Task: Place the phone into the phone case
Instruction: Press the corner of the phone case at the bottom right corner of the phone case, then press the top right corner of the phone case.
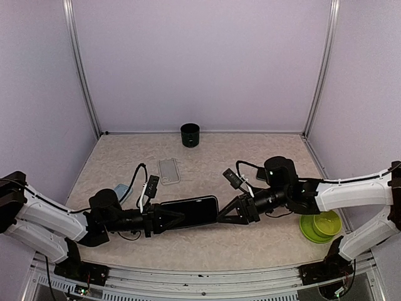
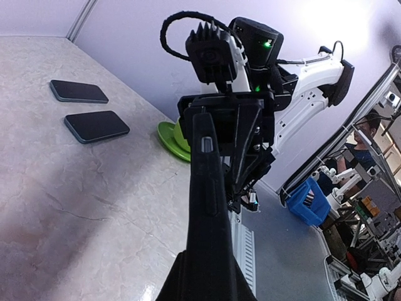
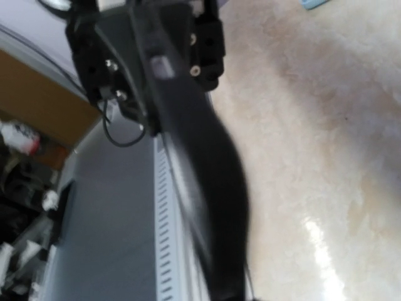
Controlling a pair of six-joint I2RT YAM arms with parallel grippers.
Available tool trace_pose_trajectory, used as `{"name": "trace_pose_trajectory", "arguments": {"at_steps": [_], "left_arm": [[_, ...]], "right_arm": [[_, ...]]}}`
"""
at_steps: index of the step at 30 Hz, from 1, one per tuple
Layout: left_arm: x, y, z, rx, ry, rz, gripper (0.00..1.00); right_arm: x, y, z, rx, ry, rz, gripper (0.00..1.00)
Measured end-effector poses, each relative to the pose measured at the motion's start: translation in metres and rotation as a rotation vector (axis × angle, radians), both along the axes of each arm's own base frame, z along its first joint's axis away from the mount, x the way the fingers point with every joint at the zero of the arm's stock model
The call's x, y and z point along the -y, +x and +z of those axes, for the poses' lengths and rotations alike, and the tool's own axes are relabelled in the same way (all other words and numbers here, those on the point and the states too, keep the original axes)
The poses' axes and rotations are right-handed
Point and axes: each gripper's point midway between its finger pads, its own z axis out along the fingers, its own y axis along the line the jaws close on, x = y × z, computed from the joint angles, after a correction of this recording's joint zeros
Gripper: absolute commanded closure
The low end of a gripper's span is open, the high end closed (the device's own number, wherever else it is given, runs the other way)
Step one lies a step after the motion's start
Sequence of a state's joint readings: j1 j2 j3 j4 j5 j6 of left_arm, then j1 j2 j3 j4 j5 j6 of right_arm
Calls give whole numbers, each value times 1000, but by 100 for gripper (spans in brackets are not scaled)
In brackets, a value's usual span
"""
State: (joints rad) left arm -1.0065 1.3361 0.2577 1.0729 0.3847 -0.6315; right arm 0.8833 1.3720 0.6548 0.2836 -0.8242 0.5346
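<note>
A black phone (image 1: 191,211) hangs above the table in the middle, flat side up, between the two arms. My left gripper (image 1: 164,219) is shut on its left end. In the left wrist view the phone (image 2: 207,188) runs edge-on away from my fingers. My right gripper (image 1: 227,214) is at the phone's right end. The right wrist view is blurred, and there the phone (image 3: 207,163) is a dark streak, so that grip is unclear. A pale translucent phone case (image 1: 168,170) lies flat on the table behind the phone. I cannot tell whether a case is on the held phone.
A black cup (image 1: 190,135) stands at the back wall. A green bowl (image 1: 321,226) sits near the right arm. A light-blue flat thing (image 1: 123,191) lies by the left arm. Two dark flat slabs (image 2: 97,126) lie on the table in the left wrist view.
</note>
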Motion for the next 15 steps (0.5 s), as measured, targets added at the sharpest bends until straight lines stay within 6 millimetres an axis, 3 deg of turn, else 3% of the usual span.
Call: {"name": "trace_pose_trajectory", "arguments": {"at_steps": [3, 8, 15], "left_arm": [[0, 0, -1, 7, 7, 1, 100], [-1, 2, -14, -18, 54, 8, 100], [-1, -3, -18, -16, 72, -17, 100]], "right_arm": [[5, -2, 11, 19, 17, -4, 51], [12, 0, 28, 59, 48, -18, 47], [14, 9, 10, 34, -21, -61, 38]]}}
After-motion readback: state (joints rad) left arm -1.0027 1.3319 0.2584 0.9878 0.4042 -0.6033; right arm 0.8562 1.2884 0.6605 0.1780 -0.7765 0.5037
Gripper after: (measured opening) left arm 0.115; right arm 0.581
